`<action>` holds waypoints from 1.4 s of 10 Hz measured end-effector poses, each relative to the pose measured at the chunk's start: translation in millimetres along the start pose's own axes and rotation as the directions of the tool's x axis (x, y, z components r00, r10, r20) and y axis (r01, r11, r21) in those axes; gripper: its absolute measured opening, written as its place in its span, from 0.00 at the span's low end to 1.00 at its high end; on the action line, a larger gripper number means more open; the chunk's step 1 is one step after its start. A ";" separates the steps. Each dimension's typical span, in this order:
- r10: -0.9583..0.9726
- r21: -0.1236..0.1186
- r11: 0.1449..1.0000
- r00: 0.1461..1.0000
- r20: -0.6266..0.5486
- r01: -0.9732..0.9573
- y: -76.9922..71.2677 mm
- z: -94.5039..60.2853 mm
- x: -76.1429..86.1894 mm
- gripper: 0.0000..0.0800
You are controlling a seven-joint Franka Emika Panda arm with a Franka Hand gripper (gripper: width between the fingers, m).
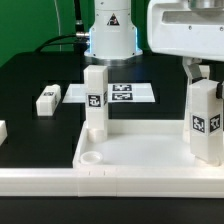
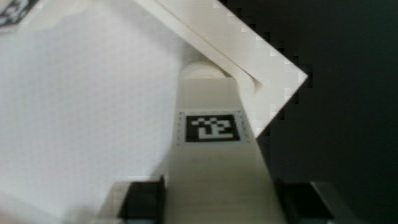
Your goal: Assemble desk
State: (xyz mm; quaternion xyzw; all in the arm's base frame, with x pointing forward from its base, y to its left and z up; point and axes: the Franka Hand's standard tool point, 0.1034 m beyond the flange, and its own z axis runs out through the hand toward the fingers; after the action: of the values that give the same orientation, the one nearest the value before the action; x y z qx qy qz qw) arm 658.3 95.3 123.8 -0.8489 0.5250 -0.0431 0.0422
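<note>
Off desk top (image 1: 140,150) far corner, exterior view's left: one loose leg (image 1: 47,98), flat on table (image 1: 30,75). On that corner: one standing leg (image 1: 95,100), upright. Behind desk top: marker board (image 1: 125,93). Over desk top, exterior view's right: one held leg (image 1: 205,120), upright, clamped near its top between partly closed gripper (image 1: 204,76) fingers (image 2: 143,205). Seating in desk top not determinable. Counted: four legs, one desk top.

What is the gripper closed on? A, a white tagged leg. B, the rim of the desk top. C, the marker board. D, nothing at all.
A: the wrist view shows the gripper with a finger on each side of a tagged leg, which stands upright at the exterior view's right on the top.
</note>
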 end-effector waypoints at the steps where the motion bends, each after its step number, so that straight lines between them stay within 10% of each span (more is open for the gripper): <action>1: 0.076 -0.001 0.997 0.997 0.000 -0.076 -0.2 0.1 -1.2 0.36; 9: 0.493 0.001 0.870 0.870 0.022 -0.493 -3.7 1.2 -8.6 0.36; 14: 0.214 0.001 0.977 0.977 0.019 -0.214 -0.9 1.8 -4.6 0.78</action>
State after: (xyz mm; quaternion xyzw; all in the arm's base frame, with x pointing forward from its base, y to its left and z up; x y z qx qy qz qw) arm 657.3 99.9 122.0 -0.7878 0.6129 -0.0312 0.0528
